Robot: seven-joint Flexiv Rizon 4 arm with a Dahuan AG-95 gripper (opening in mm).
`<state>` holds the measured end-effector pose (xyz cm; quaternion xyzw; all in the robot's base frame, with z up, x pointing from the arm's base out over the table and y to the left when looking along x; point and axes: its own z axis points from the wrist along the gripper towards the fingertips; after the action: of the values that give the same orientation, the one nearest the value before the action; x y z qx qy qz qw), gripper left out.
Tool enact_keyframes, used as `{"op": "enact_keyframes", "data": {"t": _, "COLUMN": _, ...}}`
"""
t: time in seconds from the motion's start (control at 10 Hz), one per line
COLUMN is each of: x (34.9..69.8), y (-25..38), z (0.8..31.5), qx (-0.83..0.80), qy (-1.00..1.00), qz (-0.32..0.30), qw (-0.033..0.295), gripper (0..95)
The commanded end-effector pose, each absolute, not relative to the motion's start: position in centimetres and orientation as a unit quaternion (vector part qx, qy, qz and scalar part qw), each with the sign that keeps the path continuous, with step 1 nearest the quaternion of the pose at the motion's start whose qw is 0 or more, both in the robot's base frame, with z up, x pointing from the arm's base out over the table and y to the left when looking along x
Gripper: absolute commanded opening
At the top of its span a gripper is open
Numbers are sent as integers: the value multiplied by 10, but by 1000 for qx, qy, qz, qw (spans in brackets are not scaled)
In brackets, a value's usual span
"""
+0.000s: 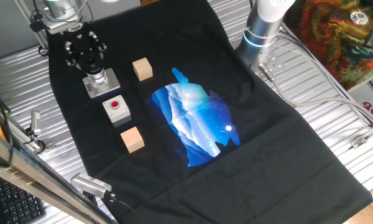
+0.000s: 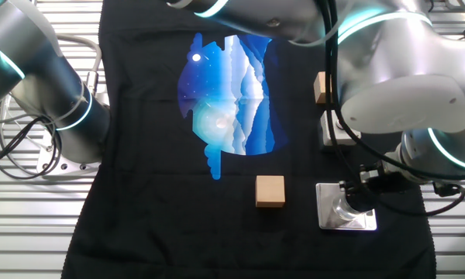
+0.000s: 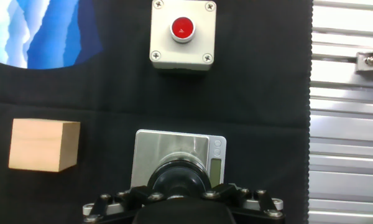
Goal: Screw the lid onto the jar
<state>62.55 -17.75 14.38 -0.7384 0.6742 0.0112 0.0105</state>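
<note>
It looked like a robotics lab, set up for testing. The table (image 1: pixel 336 134) was ribbed aluminium, partly covered by a black cloth (image 1: pixel 280 155) printed with a blue mountain scene. Grey robot arms (image 2: pixel 46 77) with glowing cyan rings stood bolted at its edges, cables (image 1: pixel 323 81) trailing across the metal. A grey box with a red button (image 3: pixel 182 34) and plain wooden cubes (image 1: pixel 142 69) sat laid out like test props, and a keyboard (image 1: pixel 12 202) lay at one corner.

In the hand view the pincer (image 3: pixel 181 202) is cut off by the bottom edge, fingertips unseen; the small pale cylindrical jar (image 1: pixel 98 78) is mostly hidden beneath the round black lid (image 3: pixel 180 180).
</note>
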Motion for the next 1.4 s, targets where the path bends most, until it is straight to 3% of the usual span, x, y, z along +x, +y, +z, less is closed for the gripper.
{"op": "enact_keyframes", "data": {"t": 0.1, "x": 625, "y": -178, "z": 143, "qx": -735, "qy": 678, "qz": 10, "qw": 10, "gripper": 760}}
{"op": "enact_keyframes", "data": {"t": 1.4, "x": 620, "y": -182, "z": 138, "qx": -717, "qy": 697, "qz": 11, "qw": 13, "gripper": 760}}
